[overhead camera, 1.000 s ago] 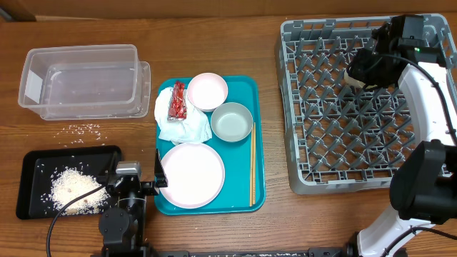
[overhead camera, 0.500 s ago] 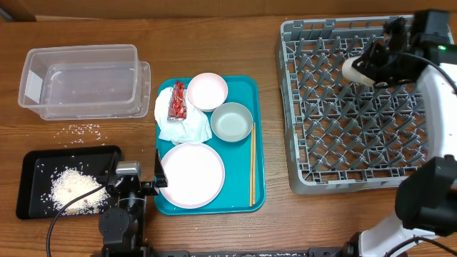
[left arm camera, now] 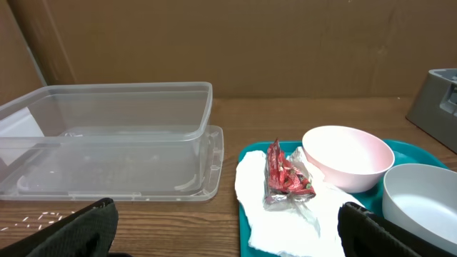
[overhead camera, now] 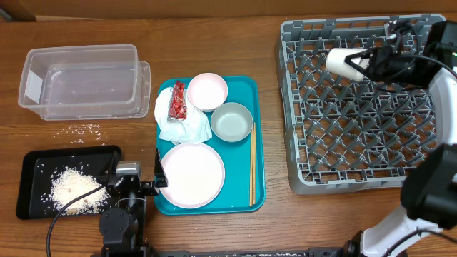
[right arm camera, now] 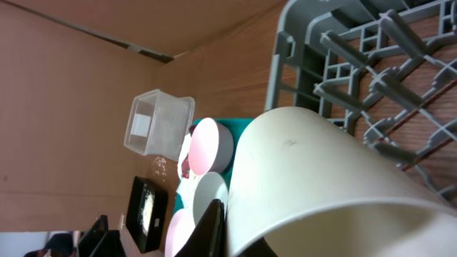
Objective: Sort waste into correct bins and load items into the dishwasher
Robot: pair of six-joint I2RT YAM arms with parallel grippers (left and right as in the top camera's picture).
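From above, we see the right gripper [overhead camera: 364, 63] clamped on the whitish cup [overhead camera: 341, 61], which lies on its side over the upper part of the grey dish rack [overhead camera: 285, 107] at the right. The left gripper [overhead camera: 137, 171] sits at the bottom left, jaws apart, between the black tray [overhead camera: 28, 203] of rice [overhead camera: 75, 189] and the teal tray [overhead camera: 239, 196]. The teal tray holds a plate, two bowls, chopsticks [overhead camera: 252, 164], a napkin [overhead camera: 182, 128] and a red wrapper [overhead camera: 177, 101]. The clear tub [overhead camera: 78, 78] stands upper left. In the left wrist view, dark fingers [left arm camera: 78, 232] fill the bottom corners, wide apart, with the tub at left and the wrapper on the napkin at centre. In the right wrist view, the cup fills the lower right, a dark finger [right arm camera: 213, 228] against its rim and the rack's corner above.
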